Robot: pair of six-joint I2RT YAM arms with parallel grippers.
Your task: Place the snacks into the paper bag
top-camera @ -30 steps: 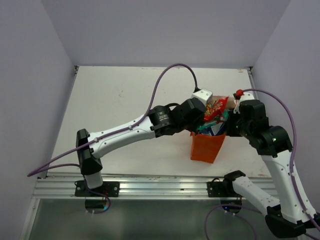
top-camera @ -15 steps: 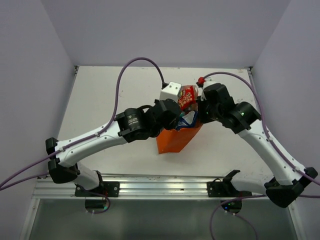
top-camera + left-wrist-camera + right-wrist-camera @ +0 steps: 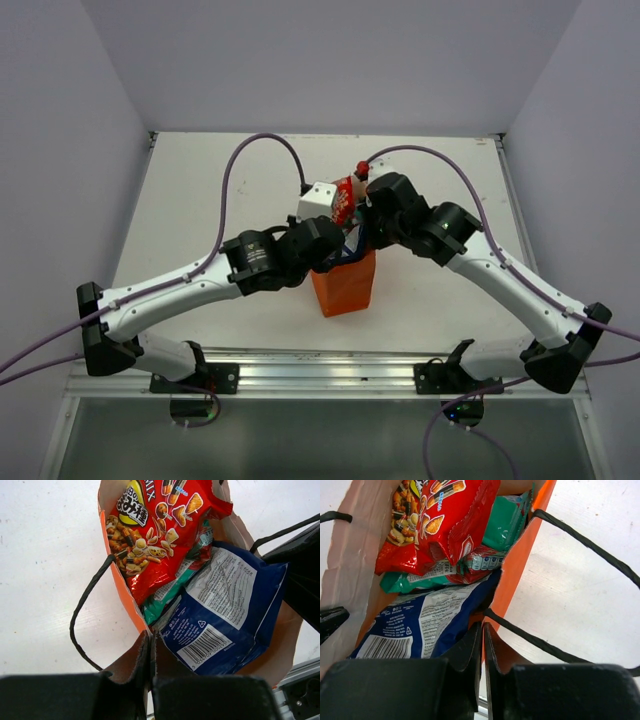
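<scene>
Left hand (image 3: 150, 647) and right hand (image 3: 483, 637) both pinching paper bag (image 3: 346, 290) rim, bag carried further left

On the red packet (image 3: 160, 535), lying farthest beyond the left gripper (image 3: 150, 641), white letters read "MIX" beside Japanese characters on a yellow oval, while the blue-white packet (image 3: 235, 625) just past its fingertips carries a barcode (image 3: 202, 647) and fine print too small to read.

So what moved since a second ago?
The bag moved left across the table, carried between the left arm and right arm, which swung left with it. Nothing was grabbed or let go: both arms' jaws stay pinched on its rim, and the snacks stay inside.
</scene>
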